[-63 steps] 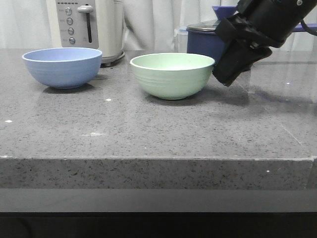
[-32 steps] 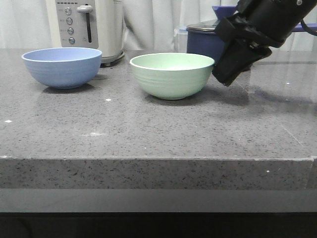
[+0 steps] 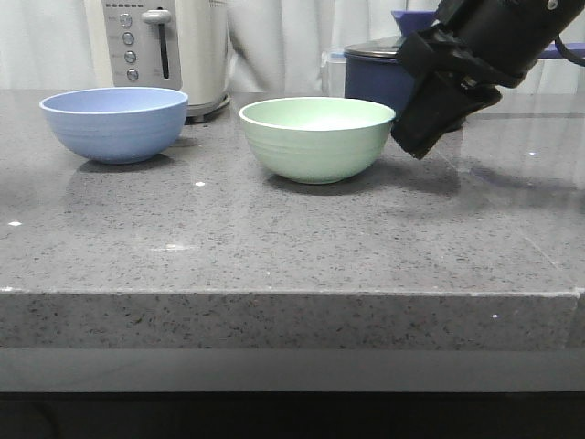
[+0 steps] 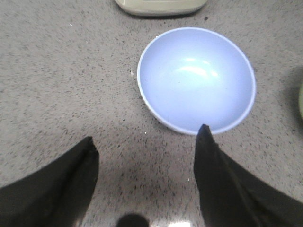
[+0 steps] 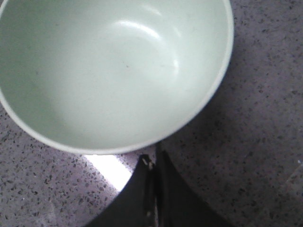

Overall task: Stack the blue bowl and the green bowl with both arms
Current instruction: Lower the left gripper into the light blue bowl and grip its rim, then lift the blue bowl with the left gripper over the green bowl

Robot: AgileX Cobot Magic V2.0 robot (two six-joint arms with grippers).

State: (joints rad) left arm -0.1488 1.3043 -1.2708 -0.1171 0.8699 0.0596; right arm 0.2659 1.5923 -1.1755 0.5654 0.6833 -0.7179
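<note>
Two bowls sit apart on a speckled grey counter [image 3: 292, 247] as both arms hover close.

The green bowl [image 3: 317, 138] stands upright near the counter's middle, with the right gripper [image 3: 428, 128] just beside its right rim — its fingers [image 5: 152, 175] pressed together, grasping nothing. The blue bowl [image 3: 114, 123] rests well to the left, in front of a white toaster [image 3: 164, 46] (a dark navy pot [image 3: 379, 78] stands behind the green bowl). The left gripper [image 4: 144, 146] hangs over the counter near the blue bowl — fingers spread wide, empty.
</note>
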